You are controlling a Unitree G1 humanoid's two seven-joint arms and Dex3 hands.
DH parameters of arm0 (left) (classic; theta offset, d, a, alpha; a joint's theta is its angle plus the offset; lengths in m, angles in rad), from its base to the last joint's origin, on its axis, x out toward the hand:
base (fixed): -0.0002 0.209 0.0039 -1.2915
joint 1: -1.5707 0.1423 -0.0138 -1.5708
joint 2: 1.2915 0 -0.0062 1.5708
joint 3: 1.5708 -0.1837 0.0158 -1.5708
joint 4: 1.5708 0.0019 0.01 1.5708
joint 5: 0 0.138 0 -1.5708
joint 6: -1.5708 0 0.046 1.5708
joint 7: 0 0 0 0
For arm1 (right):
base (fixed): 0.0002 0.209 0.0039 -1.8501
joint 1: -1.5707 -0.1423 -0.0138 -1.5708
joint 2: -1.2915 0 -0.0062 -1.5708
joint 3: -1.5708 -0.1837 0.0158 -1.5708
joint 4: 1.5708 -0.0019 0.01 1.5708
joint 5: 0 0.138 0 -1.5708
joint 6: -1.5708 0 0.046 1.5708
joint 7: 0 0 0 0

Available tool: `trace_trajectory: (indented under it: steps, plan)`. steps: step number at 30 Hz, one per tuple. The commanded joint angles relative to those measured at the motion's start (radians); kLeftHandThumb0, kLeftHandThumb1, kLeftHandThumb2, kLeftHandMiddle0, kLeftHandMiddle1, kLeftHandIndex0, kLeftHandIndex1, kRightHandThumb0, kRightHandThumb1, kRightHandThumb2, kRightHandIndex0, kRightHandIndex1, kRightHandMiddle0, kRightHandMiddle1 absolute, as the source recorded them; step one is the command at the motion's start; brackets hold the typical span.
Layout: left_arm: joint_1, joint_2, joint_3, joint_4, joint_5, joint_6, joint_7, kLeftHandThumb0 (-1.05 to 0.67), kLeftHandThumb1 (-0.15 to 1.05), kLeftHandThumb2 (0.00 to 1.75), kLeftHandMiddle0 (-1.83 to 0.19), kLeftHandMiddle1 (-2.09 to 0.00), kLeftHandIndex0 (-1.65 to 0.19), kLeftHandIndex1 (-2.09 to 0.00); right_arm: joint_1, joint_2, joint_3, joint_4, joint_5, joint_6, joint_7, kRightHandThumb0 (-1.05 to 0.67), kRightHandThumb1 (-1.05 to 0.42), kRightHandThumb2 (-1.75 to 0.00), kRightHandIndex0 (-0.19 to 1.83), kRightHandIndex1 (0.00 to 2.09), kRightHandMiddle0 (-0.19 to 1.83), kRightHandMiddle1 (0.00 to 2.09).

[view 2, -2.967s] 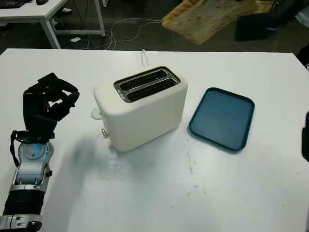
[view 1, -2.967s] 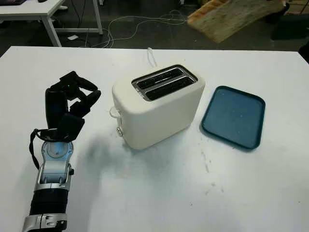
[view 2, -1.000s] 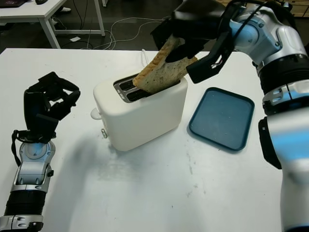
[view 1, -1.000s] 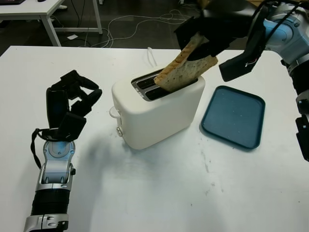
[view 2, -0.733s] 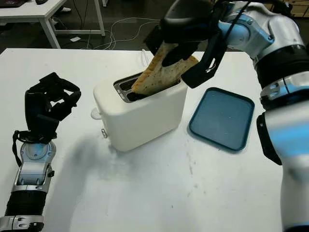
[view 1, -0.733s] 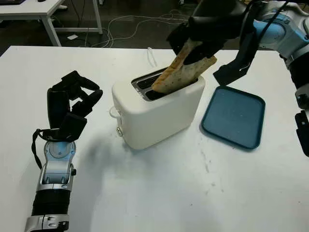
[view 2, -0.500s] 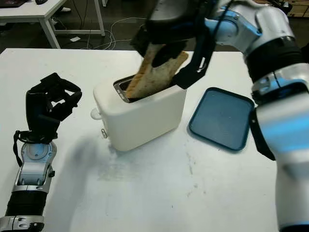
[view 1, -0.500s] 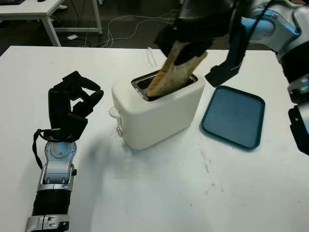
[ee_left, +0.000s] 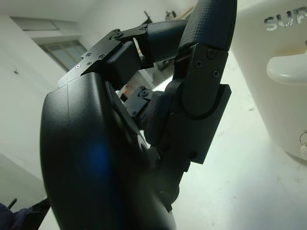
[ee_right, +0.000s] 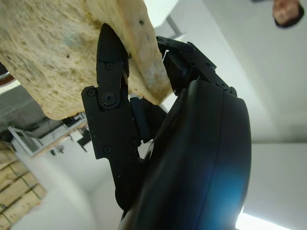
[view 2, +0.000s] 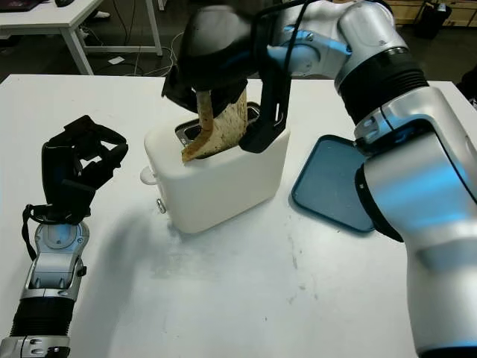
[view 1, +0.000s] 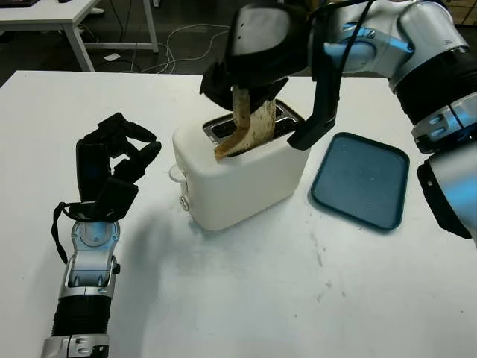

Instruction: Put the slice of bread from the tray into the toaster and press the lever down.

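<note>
Our right hand (view 1: 257,56) pinches the light, bendy bread slice (view 1: 250,123) by its twelve-o'clock edge above the toaster (view 1: 242,175); our left hand (view 1: 112,168), at nine o'clock, stays curled and empty.

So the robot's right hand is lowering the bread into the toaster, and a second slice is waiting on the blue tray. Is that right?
Not quite: the blue tray holds nothing, as the left eye view shows. The rest stands: the right hand grips the bread with its lower end on the top rim of the toaster.

Lab or workshop: white table (view 1: 223,298), cables (view 1: 201,37) on dark floor, another desk (view 1: 67,19) behind.
</note>
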Motion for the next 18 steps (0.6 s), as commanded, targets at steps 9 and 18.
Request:
trace_trajectory:
  steps: [9,18]
  plan:
    - [0.004,0.002,-0.001,-0.002,0.007,-0.003,0.003,-0.99,0.92,0.16,-0.92,-1.54,-0.85,-1.17,-0.063,-0.081,0.072,-0.015,-0.200,0.029,-0.195,-0.43,-0.90,-0.35,1.12,1.75,0.81,1.70]
    - [0.002,0.002,-0.002,-0.002,0.011,-0.003,0.006,-0.98,0.92,0.17,-0.92,-1.56,-0.84,-1.18,-0.088,-0.109,0.058,-0.014,-0.186,0.041,-0.144,-0.45,-0.91,-0.33,1.14,1.75,0.80,1.75]
